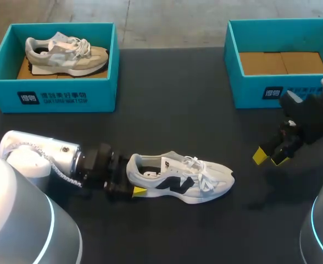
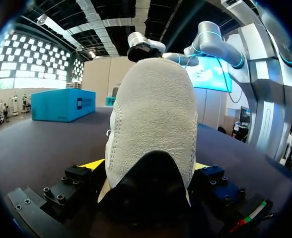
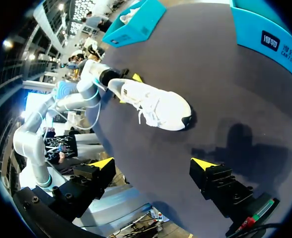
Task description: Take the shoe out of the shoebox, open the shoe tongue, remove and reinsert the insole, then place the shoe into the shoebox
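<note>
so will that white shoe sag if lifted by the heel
Probably light and fairly stiff: the white shoe has a thick moulded sole. Held only at the heel by the left claw, the toe may droop or pivot. The loose laces will likely flop.

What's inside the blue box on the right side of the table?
Only a brown cardboard floor shows inside the right shoebox. Its near wall hides the front strip of the floor, so that part is unseen.

Table (image 1: 172, 110): shoe (image 1: 181, 179), left shoebox (image 1: 51, 98), right shoebox (image 1: 260, 91)
</note>
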Controlling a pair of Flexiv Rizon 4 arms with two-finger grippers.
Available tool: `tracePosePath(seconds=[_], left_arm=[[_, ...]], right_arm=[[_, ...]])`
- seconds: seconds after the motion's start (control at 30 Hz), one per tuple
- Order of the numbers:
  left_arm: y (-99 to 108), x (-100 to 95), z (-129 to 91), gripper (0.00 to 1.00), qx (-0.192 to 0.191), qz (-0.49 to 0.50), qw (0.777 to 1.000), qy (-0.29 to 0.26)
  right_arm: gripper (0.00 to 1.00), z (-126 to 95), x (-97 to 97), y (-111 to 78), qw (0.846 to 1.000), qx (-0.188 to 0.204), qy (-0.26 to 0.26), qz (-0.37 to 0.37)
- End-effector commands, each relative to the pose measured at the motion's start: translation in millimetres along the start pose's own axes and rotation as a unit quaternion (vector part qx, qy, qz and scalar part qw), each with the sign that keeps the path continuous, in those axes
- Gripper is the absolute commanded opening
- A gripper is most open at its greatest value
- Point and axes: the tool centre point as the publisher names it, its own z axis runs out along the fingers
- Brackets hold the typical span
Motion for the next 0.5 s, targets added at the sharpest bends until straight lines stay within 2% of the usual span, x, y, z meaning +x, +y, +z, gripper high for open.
tracePosePath(seconds=[0.03,0.5], left_arm=[[-1.7,0.2,-4.0,1.00,0.003,0.003,1.000,-0.004],[-4.8,0.6,0.1,1.00,0.005,0.004,1.000,0.011]], right_arm=[[1.00,0.7,0.4,-0.4,1.000,0.000,-0.001,0.001],[1.00,0.7,0.4,-0.4,1.000,0.000,-0.001,0.001]])
